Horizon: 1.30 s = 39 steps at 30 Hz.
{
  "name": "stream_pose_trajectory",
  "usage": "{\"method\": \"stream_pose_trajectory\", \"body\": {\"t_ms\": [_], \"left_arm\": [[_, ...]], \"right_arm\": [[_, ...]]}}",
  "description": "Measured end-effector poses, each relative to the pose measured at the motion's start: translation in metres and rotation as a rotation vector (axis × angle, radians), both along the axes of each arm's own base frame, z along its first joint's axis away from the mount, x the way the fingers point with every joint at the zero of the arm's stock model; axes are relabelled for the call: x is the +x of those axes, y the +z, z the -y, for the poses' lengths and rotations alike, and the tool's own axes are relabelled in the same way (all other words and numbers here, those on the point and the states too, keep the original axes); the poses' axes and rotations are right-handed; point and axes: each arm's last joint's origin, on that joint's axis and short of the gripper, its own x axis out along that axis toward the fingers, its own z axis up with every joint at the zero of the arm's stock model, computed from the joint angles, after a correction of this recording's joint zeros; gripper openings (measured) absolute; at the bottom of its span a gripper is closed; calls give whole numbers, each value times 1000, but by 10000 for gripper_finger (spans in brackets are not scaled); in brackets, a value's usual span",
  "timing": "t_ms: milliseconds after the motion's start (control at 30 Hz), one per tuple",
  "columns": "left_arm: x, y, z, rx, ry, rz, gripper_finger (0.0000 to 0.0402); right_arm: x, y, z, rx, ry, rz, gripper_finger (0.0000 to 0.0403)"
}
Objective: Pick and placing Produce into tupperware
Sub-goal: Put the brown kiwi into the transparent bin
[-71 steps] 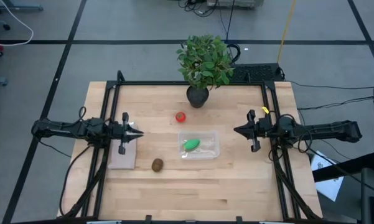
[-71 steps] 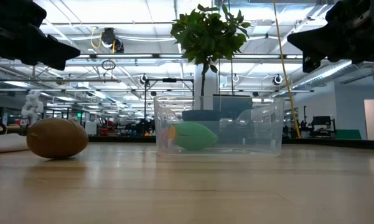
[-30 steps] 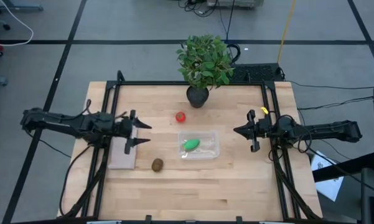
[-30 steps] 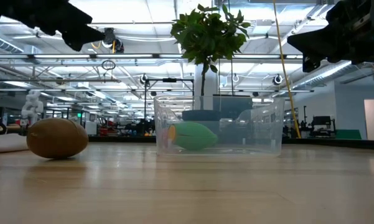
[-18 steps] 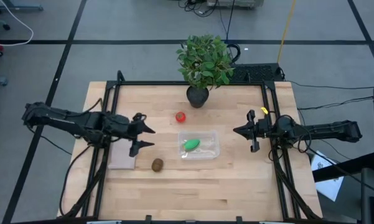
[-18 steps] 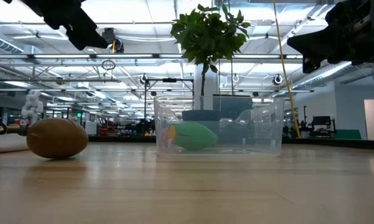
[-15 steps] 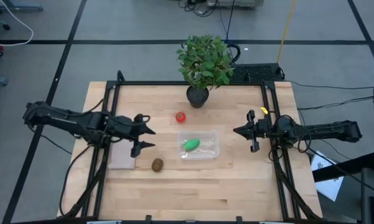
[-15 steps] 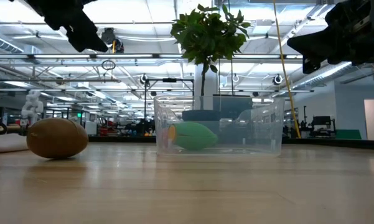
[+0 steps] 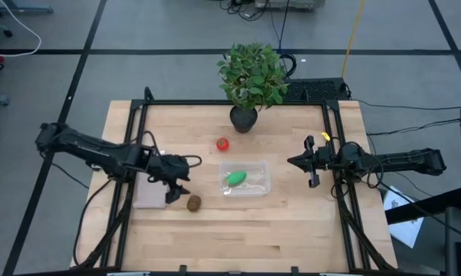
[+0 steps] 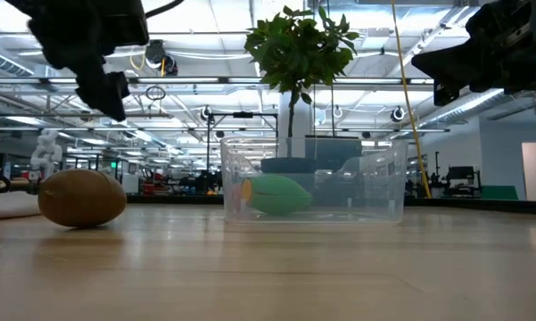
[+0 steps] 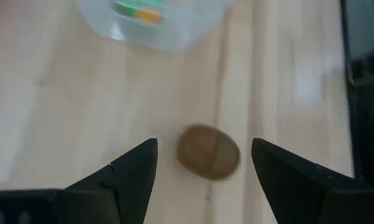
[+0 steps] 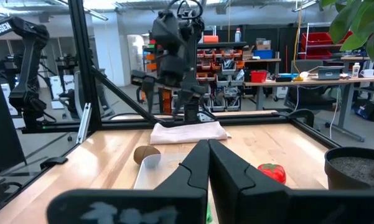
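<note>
The brown kiwi [image 9: 193,202] lies on the wooden table, near of centre. My left gripper [image 9: 186,178] hovers open just above and to the left of it; in the left wrist view the kiwi [image 11: 208,151] shows between and beyond the two spread fingers, untouched. The clear tupperware [image 9: 255,187] stands at mid-table with the green produce [image 9: 235,179] lying inside. The red tomato [image 9: 222,143] rests on the table behind the tupperware. My right gripper [image 9: 293,161] waits shut, raised above the table to the right of the tupperware.
A potted plant [image 9: 251,77] stands at the far edge, behind the tomato. A folded pale cloth [image 9: 150,195] lies under my left arm at the table's left. A black frame [image 9: 138,115] rings the table. Bare wood lies along the near edge.
My left gripper has gone toward the table's right and near edge, from above the pale cloth to just beside the kiwi, dropping lower and tipping its fingers downward. It has opened. The produce and tupperware have not moved.
</note>
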Motion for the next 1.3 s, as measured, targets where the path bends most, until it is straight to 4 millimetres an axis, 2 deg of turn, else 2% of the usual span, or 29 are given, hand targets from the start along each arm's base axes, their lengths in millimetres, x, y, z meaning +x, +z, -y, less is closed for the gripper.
{"method": "stream_pose_trajectory", "body": {"t_ms": [233,400,967,1100,1300], "left_arm": [[2,-6,12,-3,-143,-16,266],[1,-6,19,88,-305,36,266],[11,-1,20,131,-310,159,266],[16,0,22,109,-278,102,266],[33,6,26,112,-242,29,266]], "right_arm": [[0,-1,0,0,0,-6,0],[0,-1,0,-1,0,-6,0],[0,-1,0,-3,0,-8,0],[0,-1,0,-3,0,-9,0],[1,-2,0,-3,0,-22,0]]}}
